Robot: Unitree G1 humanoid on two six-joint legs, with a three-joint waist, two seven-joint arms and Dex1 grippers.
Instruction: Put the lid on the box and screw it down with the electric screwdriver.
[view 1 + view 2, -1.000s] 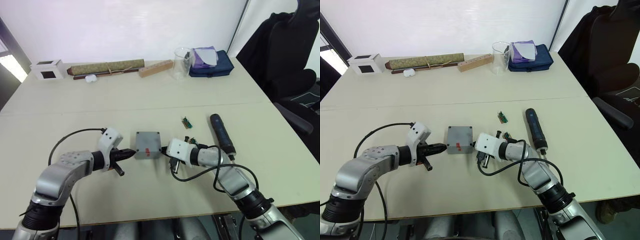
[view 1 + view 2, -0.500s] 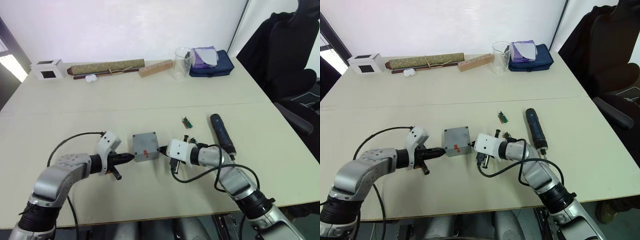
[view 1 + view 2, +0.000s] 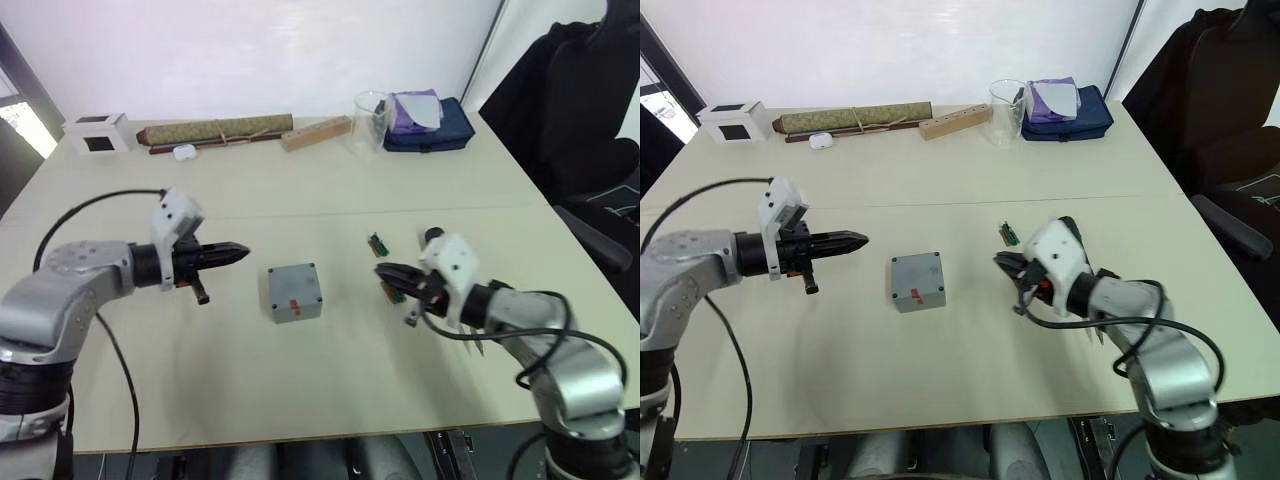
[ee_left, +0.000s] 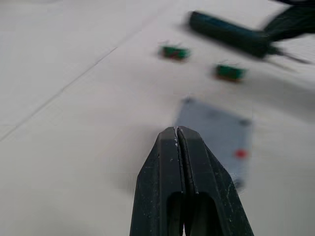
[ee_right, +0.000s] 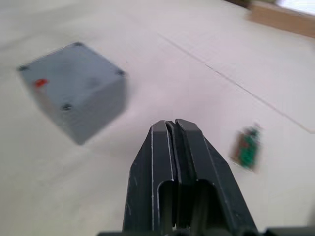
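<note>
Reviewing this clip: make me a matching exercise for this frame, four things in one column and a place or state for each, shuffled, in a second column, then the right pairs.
Things:
1. left gripper
2. grey box
3. glass beaker
4. white cube

Places or states:
A. at the table's far edge on the robot's left, dark square opening
B. mid-table between the two grippers, lid on, red mark on top
C. fingers shut on nothing, above the table on the box's left
D. at the far edge, beside the dark blue pouch

Pairs: 1-C, 2-B, 3-D, 4-A
</note>
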